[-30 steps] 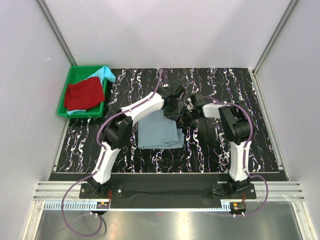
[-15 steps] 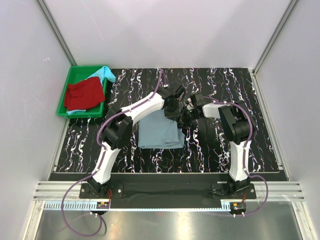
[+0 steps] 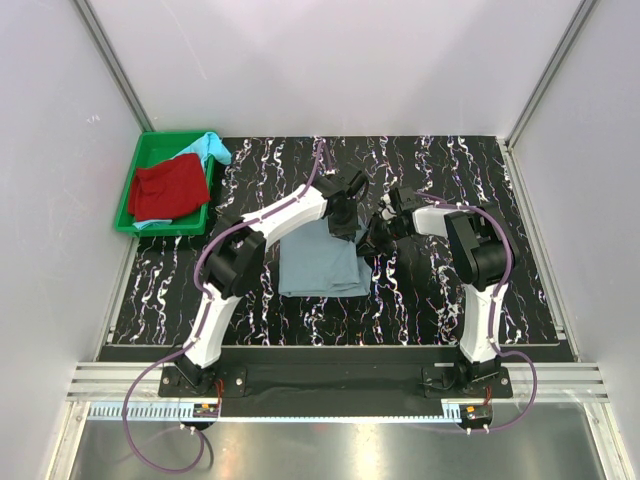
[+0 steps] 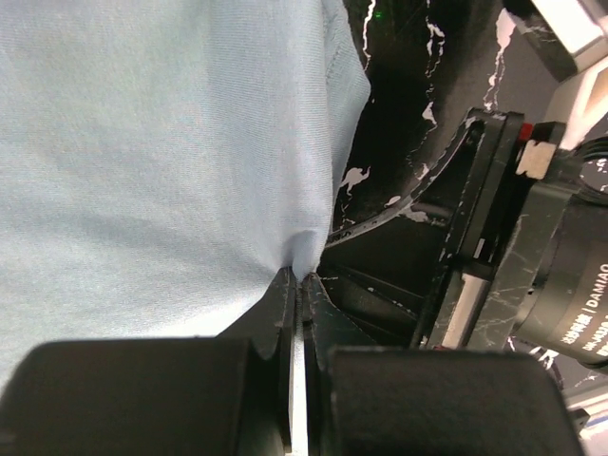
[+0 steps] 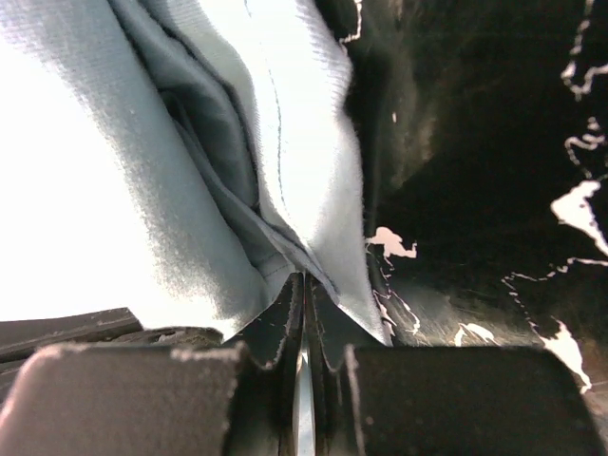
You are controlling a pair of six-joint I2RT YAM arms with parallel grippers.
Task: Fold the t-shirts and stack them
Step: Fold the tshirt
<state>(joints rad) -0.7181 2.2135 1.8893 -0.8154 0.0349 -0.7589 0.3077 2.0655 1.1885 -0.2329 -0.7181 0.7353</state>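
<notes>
Your right arm has drawn slightly right. Left gripper (image 4: pixel 299 282) and right gripper (image 5: pixel 304 282) each pinch the grey shirt (image 3: pixel 315 265) at its far right edge, mid-scene; you're likely tensioning it.

Top view bright, even, sharp; shadows faint. Right wrist view: dusty grey-blue cloth t-shirt (image 5: pixel 76 190) overexposed to white left of the fingers (image 5: pixel 271 332); fingers themselves dark, blurred.

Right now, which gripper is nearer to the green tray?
Left. The left gripper pinches the grey-blue t-shirt right of the tray; the right gripper sits farther right.
</notes>
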